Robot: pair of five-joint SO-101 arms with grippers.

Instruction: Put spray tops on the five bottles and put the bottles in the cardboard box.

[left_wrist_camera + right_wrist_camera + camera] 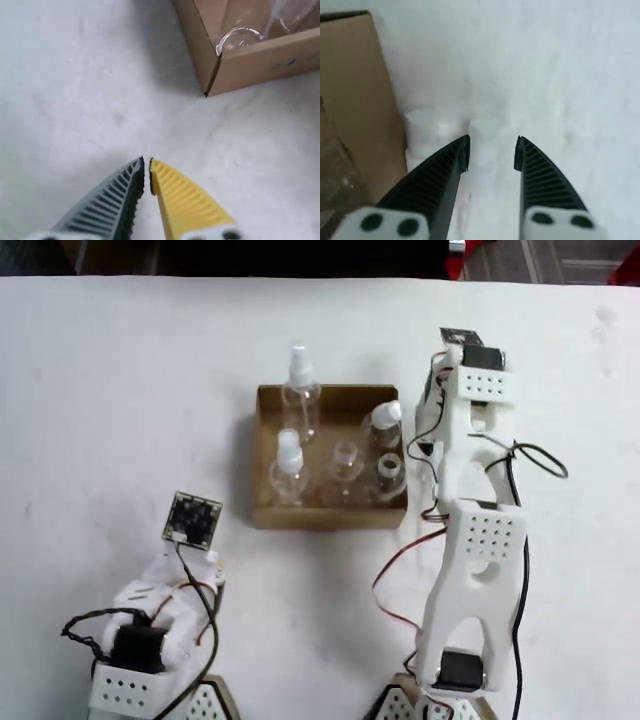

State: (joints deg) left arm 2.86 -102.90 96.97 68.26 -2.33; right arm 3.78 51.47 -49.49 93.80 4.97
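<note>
The cardboard box (262, 455) sits mid-table with several clear bottles standing in it. Three wear white spray tops: one at the back (300, 390), one at the front left (288, 465), one at the right (383, 422). Two open-necked bottles (345, 462) (388, 473) stand between them. My right gripper (491, 152) is open and empty, just outside the box's right wall (355, 95), above whitish spray-top-like shapes (427, 132) on the cloth. My left gripper (147, 172) is shut and empty, low over the table before the box's front left corner (212, 75).
A white cloth covers the table (120, 390). The right arm (480, 530) stretches along the box's right side with loose wires (395, 570) trailing beside it. The left arm (150, 630) sits folded at the near left edge.
</note>
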